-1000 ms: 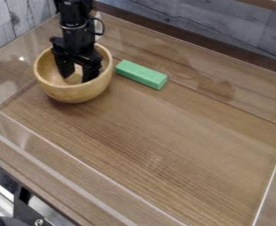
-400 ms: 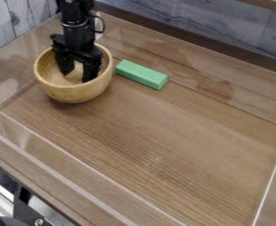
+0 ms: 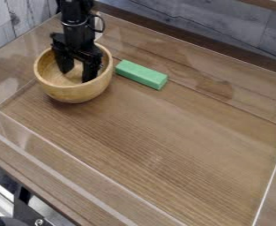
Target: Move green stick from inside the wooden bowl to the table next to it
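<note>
Green stick (image 3: 143,74) lies on the tabletop (image 3: 164,132), beside the bowl (image 3: 60,93) and right of the tool (image 3: 78,64) in view. That tool is down inside the bowl, and its fingers are apart

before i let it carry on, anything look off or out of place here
Nothing is visibly spilled or damaged. The green bar lies on the wood-grain tabletop beside the wooden bowl, at a slant, which looks fine. The dark pincer reaches into the bowl; its tips are apart.
</note>
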### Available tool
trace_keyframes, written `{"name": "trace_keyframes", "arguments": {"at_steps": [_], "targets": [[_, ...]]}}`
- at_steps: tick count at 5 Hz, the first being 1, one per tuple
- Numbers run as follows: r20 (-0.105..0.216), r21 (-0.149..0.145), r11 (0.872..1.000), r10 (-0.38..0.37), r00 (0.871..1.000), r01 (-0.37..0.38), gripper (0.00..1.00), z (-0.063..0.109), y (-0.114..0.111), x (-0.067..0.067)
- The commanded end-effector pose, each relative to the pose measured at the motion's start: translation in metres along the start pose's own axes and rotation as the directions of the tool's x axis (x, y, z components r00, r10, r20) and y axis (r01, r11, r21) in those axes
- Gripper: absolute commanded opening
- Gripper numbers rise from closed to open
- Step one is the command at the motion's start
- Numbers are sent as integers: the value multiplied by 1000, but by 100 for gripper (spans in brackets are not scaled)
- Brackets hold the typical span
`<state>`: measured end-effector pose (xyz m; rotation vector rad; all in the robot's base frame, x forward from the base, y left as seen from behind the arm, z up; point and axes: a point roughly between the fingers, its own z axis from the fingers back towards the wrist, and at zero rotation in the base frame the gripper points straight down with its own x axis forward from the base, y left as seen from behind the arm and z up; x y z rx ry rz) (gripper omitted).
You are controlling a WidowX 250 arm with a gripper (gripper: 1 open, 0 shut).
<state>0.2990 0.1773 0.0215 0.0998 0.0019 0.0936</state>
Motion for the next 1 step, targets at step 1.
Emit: {"name": "trace_keyframes", "arguments": {"at_steps": [1], "targets": [[-29, -6, 1000, -4, 1000, 4, 100, -14, -7, 1]]}}
